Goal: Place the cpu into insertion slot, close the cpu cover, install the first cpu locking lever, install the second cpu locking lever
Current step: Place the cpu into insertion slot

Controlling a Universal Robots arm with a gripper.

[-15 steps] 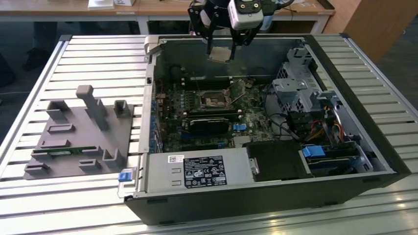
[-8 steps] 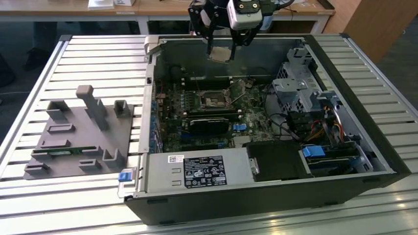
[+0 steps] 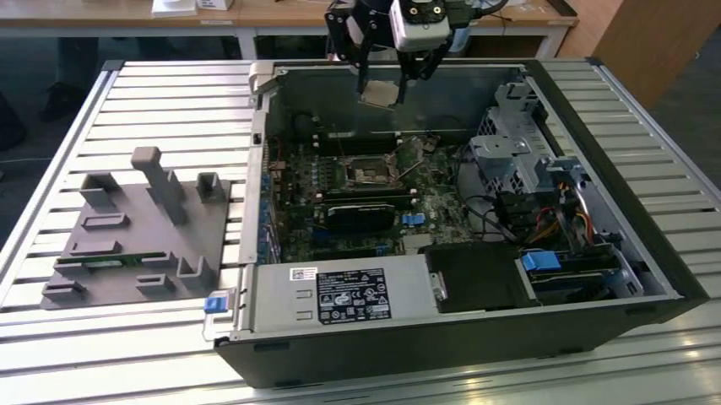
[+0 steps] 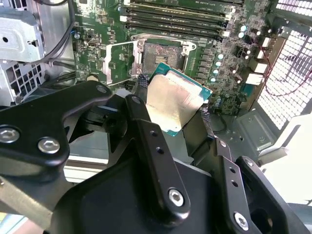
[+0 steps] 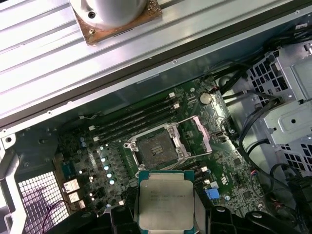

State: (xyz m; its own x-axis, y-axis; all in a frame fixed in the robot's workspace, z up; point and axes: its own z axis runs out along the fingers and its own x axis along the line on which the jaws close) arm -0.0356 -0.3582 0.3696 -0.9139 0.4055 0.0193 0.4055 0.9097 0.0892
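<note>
In the exterior view, the gripper [image 3: 384, 83] hangs over the far end of an open computer case [image 3: 631, 253] that lies on a slatted metal table [image 3: 169, 101]. Its dark fingers are clamped on the cpu [image 3: 379, 94], a pale square plate held tilted, above and apart from the green board. The insertion slot [image 3: 370, 171] is a small dark square with a silvery rim near the middle of the board. A grey moulded fixture [image 3: 141, 232] with upright pegs sits on the table at the exterior view's left.

In the second wrist view, two black bolted fingers [image 4: 146, 126] grip opposite edges of the cpu [image 4: 173, 102], whose dull brushed-metal top is edged by a teal-green base. Beyond it the insertion slot [image 4: 162, 56] lies bare, and the cpu cover [image 4: 107, 63], a thin metal frame, is swung open beside it. Long black memory slots [image 4: 175, 17] run past the socket.

In the first wrist view, the cpu [image 5: 165, 200] looks matte grey with rounded corners, held short of the insertion slot [image 5: 156, 148]. The cpu cover [image 5: 204, 136] stands raised at the socket's edge.
</note>
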